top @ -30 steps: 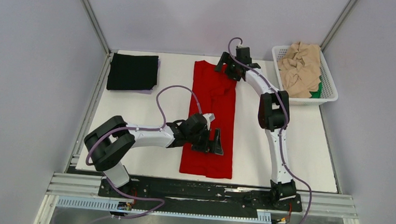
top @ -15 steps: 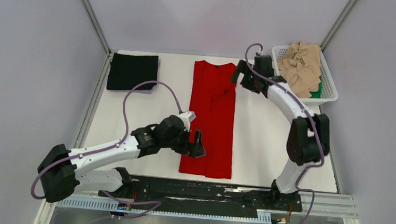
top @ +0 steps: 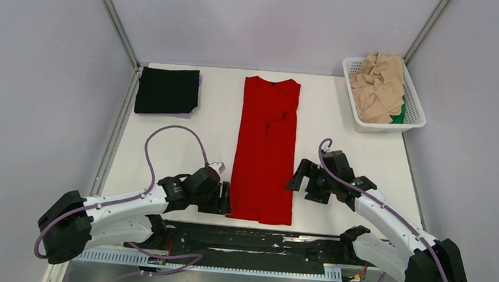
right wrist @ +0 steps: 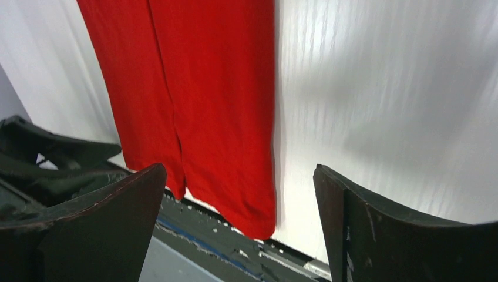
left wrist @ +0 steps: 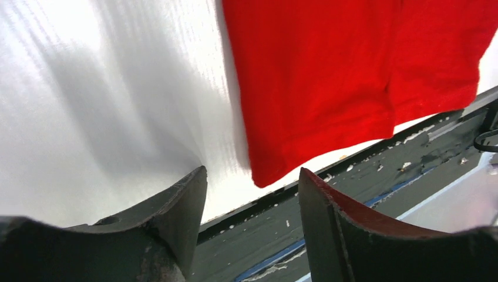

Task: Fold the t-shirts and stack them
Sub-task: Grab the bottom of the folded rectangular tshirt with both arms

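A bright red t-shirt [top: 265,148] lies folded lengthwise into a long strip down the middle of the white table. My left gripper [top: 226,198] is low at its near left corner, open. In the left wrist view that hem corner [left wrist: 267,170] sits just ahead of the gap between the fingers [left wrist: 188,200]. My right gripper [top: 295,181] stands open by the shirt's right edge near the hem. The right wrist view shows the red cloth [right wrist: 223,117] ahead of wide-apart fingers [right wrist: 340,200]. A folded black t-shirt [top: 167,91] lies at the back left.
A white lattice basket [top: 382,127] at the back right holds crumpled beige t-shirts [top: 380,83] and a green one [top: 400,114]. The dark mounting rail [top: 254,239] runs along the near table edge, just past the red hem. Grey walls enclose the table.
The right arm swung from the shirt's far end, by the basket, back to its near right edge. The left arm slid toward the near left corner, and its jaws narrowed somewhat.
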You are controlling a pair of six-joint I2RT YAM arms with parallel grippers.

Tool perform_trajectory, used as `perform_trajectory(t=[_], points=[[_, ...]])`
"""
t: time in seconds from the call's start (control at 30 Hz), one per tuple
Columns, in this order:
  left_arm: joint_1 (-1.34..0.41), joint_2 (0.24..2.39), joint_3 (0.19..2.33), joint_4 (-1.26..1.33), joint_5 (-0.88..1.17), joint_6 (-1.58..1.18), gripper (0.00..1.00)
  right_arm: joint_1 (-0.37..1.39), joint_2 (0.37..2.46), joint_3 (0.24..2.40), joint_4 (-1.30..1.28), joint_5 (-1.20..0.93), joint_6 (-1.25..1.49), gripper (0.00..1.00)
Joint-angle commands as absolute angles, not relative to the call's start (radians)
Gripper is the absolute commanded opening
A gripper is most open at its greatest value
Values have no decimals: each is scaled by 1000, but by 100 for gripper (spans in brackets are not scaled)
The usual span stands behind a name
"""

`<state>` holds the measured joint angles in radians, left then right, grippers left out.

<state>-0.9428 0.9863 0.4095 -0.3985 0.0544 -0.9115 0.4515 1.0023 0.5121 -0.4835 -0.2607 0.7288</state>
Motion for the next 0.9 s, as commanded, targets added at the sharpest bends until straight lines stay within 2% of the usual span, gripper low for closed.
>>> perform_trajectory(t=[0.0,0.03,0.2,0.4,0.5,0.57,0.67,0.8,0.87], points=[[-948,1049,402,-283,64,-948,63,480,936,445,-531,-396,767,92],[-948,1074,406,-277,68,-949,61,490,930,434,-545,-408,776,88],[-948,1127,412,-254,113,-945,40,561,934,402,-581,-455,815,67],[-948,1139,395,-250,131,-952,15,613,997,371,-546,-468,845,47],[-948,1133,395,-252,132,-952,9,626,1036,358,-527,-463,851,37],[-948,1129,395,-257,136,-952,2,631,1063,350,-518,-451,852,35],[-948,1121,386,-239,157,-943,0,644,1089,341,-471,-458,862,27],[-948,1102,381,-199,193,-937,0,653,1077,354,-430,-451,868,1],[-948,1083,387,-187,206,-931,0,653,1048,372,-426,-438,866,0]])
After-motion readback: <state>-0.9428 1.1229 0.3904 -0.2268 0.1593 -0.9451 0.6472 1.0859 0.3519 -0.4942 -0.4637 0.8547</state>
